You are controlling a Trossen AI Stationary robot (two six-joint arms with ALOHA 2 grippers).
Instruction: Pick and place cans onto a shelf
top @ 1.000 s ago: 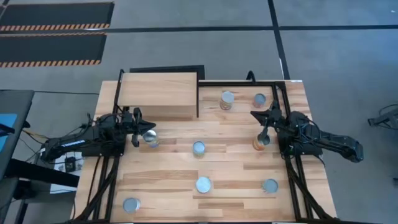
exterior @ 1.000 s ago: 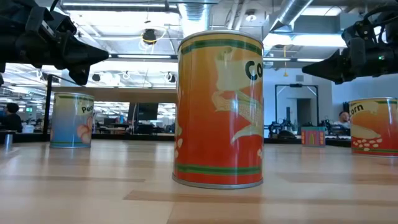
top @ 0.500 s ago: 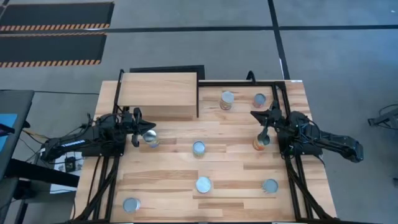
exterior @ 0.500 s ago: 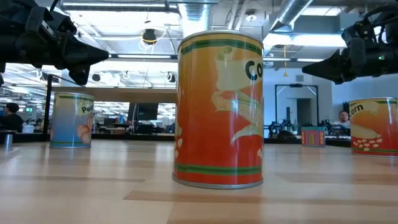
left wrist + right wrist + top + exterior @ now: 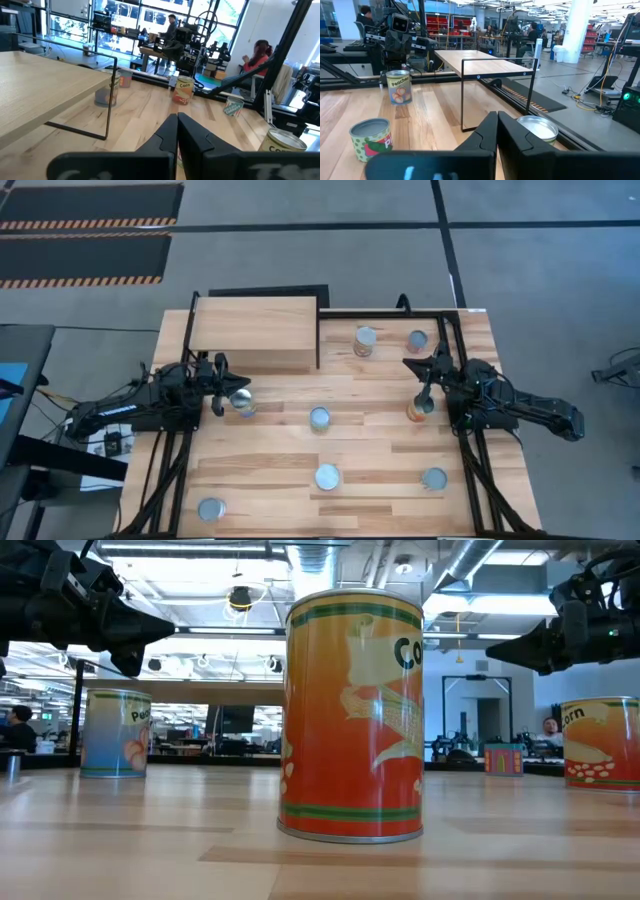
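The shelf (image 5: 255, 332), a pale wood box, stands at the far left corner of the surface (image 5: 370, 450), and its flat top carries no can. A black wire frame (image 5: 385, 311) runs along the far edge from the shelf's right side to the far right corner.

The left gripper (image 5: 219, 385) hangs at the left edge, just in front of the shelf, its jaws clenched together with nothing between them, as the left wrist view shows (image 5: 177, 131). A peaches can (image 5: 241, 401) stands just beside its tip, toward the middle. The right gripper (image 5: 424, 372) hangs near the right edge, jaws likewise pressed shut and empty (image 5: 497, 129). An orange corn can (image 5: 419, 409) stands right below it.

Two more cans sit near the far edge inside the wire frame: a silver-topped can (image 5: 365, 340) and a smaller-looking reddish can (image 5: 417, 340) toward the far right corner. A bluish can (image 5: 319, 418) stands about mid-surface. Nearer the front edge stand three others: a can at the front left corner (image 5: 210, 509), a can near the front middle (image 5: 327, 477) and a can toward the front right (image 5: 434, 478).

In the low view a large orange corn can (image 5: 353, 715) fills the middle and hides much of the surface behind it. People sit at desks in the room beyond.
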